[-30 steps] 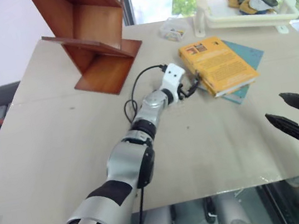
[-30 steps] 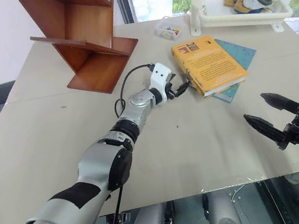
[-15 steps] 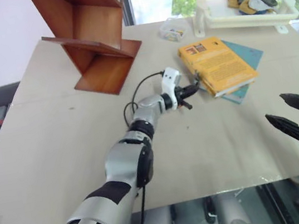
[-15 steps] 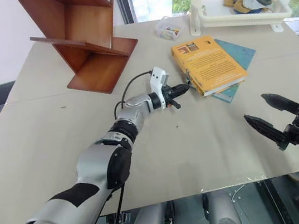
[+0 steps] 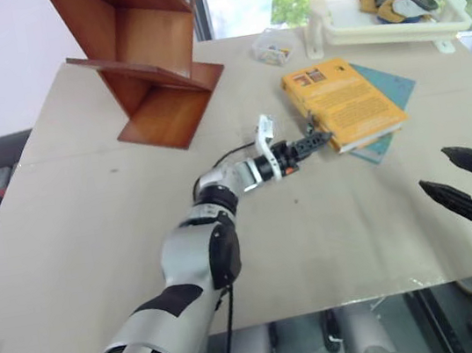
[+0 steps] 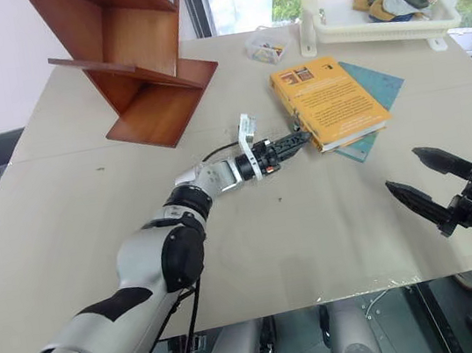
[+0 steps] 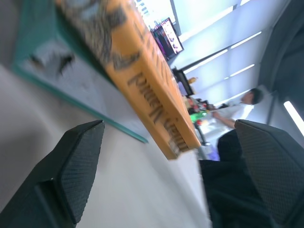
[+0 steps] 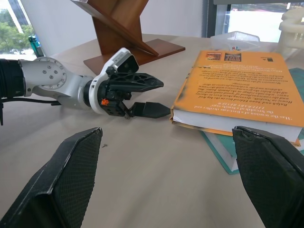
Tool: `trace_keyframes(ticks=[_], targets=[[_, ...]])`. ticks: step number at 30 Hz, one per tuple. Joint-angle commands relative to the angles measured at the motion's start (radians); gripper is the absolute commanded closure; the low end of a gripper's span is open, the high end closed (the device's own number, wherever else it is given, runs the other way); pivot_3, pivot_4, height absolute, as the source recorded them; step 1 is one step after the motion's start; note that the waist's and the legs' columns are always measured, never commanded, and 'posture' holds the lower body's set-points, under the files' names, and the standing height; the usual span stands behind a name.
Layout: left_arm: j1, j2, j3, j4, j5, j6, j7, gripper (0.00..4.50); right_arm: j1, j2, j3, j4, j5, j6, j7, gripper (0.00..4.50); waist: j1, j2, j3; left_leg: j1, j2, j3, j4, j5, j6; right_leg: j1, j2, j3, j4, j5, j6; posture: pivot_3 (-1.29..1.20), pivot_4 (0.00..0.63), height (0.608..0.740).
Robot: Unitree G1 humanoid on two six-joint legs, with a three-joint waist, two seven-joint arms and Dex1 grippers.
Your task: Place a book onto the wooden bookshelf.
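The book (image 5: 345, 102), a thick orange-yellow paperback, lies flat on the tabletop (image 5: 93, 233), right of centre and toward the far side. It rests on top of a thinner teal-green book (image 5: 391, 82), whose edges peek out along its right and near sides. The left end effector (image 8: 159, 98) is right at the book's near-left corner, its arm reaching in level from the left. Its two black fingers are spread one above the other, the lower fingertip just beside the corner of the pages, the upper one at about cover height. I cannot tell whether either finger touches the book.

Over on the near right, the right end effector (image 6: 423, 180) hangs above the tabletop edge, well apart from the book, its fingers spread wide and holding nothing.

Far left stands the wooden bookshelf (image 5: 144, 66), reddish-brown tilted boards forming angled compartments, its base on the tabletop. Beyond the book sits a small clear plastic box (image 5: 273, 47), and at the far right corner a white plastic basket (image 5: 347, 27) with some items inside.
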Motion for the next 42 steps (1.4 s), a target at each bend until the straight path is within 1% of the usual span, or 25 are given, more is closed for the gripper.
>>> trace_keyframes(ticks=[1, 4, 10, 15, 18, 21, 26, 27, 28, 33, 36, 39, 41, 42], targets=[[-0.043, -0.043, 0.107, 0.011, -0.103, 0.030, 0.131, 0.02, 0.008, -0.001, -0.040, -0.008, 0.003, -0.024, 0.009, 0.00, 0.001, 0.000, 0.000, 0.000, 0.000, 0.000, 0.000, 0.000, 0.000, 0.000, 0.000, 0.000, 0.000, 0.000, 0.000, 0.00, 0.150, 0.707], [-0.054, -0.087, 0.155, 0.022, -0.142, 0.041, 0.207, 0.02, 0.015, 0.003, -0.044, -0.011, 0.003, -0.027, 0.009, 0.00, 0.003, 0.000, 0.000, 0.000, 0.000, 0.000, 0.000, 0.000, 0.000, 0.000, 0.000, 0.000, 0.000, 0.000, 0.000, 0.00, 0.150, 0.707], [-0.066, -0.155, 0.179, 0.023, -0.166, 0.047, 0.275, 0.02, 0.054, 0.010, -0.078, -0.027, 0.015, -0.034, 0.008, 0.00, 0.003, 0.000, 0.000, 0.000, -0.001, 0.000, 0.000, 0.000, 0.000, 0.000, 0.000, 0.000, -0.001, 0.000, 0.000, 0.00, 0.150, 0.707], [-0.070, -0.180, 0.209, 0.030, -0.186, 0.031, 0.336, 0.02, 0.081, 0.014, -0.098, -0.041, 0.022, -0.039, 0.005, 0.00, 0.001, 0.001, -0.001, 0.002, 0.000, 0.001, 0.000, 0.000, 0.000, 0.002, 0.000, 0.001, 0.000, 0.000, 0.000, 0.00, 0.150, 0.707], [-0.071, -0.187, 0.250, 0.038, -0.225, 0.033, 0.370, 0.02, 0.092, 0.016, -0.103, -0.046, 0.022, -0.040, 0.003, 0.00, 0.001, 0.001, -0.001, 0.004, 0.000, 0.001, 0.000, 0.000, 0.000, 0.004, 0.000, 0.001, 0.000, 0.000, 0.001, 0.00, 0.150, 0.707], [-0.070, -0.186, 0.270, 0.042, -0.243, 0.034, 0.399, 0.86, 0.098, 0.013, -0.108, -0.045, 0.022, -0.041, 0.004, 0.00, 0.001, 0.001, -0.001, 0.005, 0.000, 0.001, 0.000, 0.000, 0.000, 0.004, 0.000, 0.002, 0.000, 0.000, 0.001, 0.00, 0.150, 0.707], [-0.054, -0.187, 0.266, 0.044, -0.243, 0.033, 0.427, 3.36, 0.095, 0.005, -0.114, -0.037, 0.023, -0.040, 0.007, 0.00, 0.001, 0.001, -0.001, 0.005, 0.000, 0.002, 0.000, 0.000, 0.000, 0.004, 0.000, 0.002, 0.000, 0.000, 0.000, 0.00, 0.150, 0.707], [-0.053, -0.187, 0.267, 0.045, -0.244, 0.033, 0.430, 3.92, 0.095, 0.005, -0.114, -0.036, 0.022, -0.039, 0.008, 0.00, 0.001, 0.001, -0.001, 0.005, 0.000, 0.002, 0.000, 0.000, 0.000, 0.004, 0.000, 0.002, 0.000, 0.000, 0.000, 0.00, 0.150, 0.707], [-0.052, -0.186, 0.267, 0.044, -0.244, 0.033, 0.431, 4.04, 0.092, 0.004, -0.113, -0.035, 0.021, -0.038, 0.009, 0.00, 0.001, 0.001, -0.001, 0.005, 0.000, 0.002, 0.000, 0.000, 0.000, 0.004, 0.000, 0.002, 0.000, 0.000, 0.000, 0.00, 0.150, 0.707], [-0.053, -0.187, 0.261, 0.030, -0.251, 0.068, 0.415, 4.04, 0.080, 0.002, -0.105, -0.032, 0.016, -0.035, 0.009, 0.00, 0.002, 0.001, -0.001, 0.005, 0.000, 0.002, 0.000, 0.000, 0.000, 0.004, 0.000, 0.002, 0.000, 0.000, 0.000, 0.00, 0.150, 0.707], [-0.041, -0.176, 0.217, -0.013, -0.238, 0.150, 0.344, 4.04, 0.077, 0.002, -0.103, -0.034, 0.016, -0.033, 0.008, 0.00, 0.002, 0.001, -0.001, 0.004, 0.000, 0.002, 0.000, 0.000, 0.000, 0.004, 0.000, 0.002, 0.000, 0.000, 0.000, 0.00, 0.150, 0.707], [0.008, -0.157, 0.127, -0.141, -0.223, 0.257, 0.249, 4.04, 0.078, 0.006, -0.103, -0.031, 0.003, -0.037, 0.000, 0.00, 0.001, 0.001, -0.001, 0.004, 0.000, 0.002, 0.000, 0.000, 0.000, 0.004, 0.000, 0.002, 0.000, 0.000, 0.000, 0.00, 0.150, 0.707], [0.081, -0.148, 0.018, -0.317, -0.210, 0.310, 0.190, 4.04, 0.072, 0.008, -0.107, -0.023, -0.004, -0.041, -0.009, 0.00, -0.001, 0.002, -0.001, 0.004, 0.000, 0.002, 0.000, 0.000, 0.000, 0.004, 0.000, 0.002, 0.000, 0.000, 0.000, 0.00, 0.150, 0.707], [0.147, -0.141, -0.069, -0.477, -0.201, 0.319, 0.161, 4.04, 0.069, 0.007, -0.116, -0.016, 0.004, -0.040, -0.007, 0.00, -0.004, 0.002, -0.001, 0.005, 0.000, 0.002, 0.000, 0.000, 0.000, 0.004, 0.000, 0.003, 0.000, 0.000, 0.000, 0.00, 0.150, 0.707]])
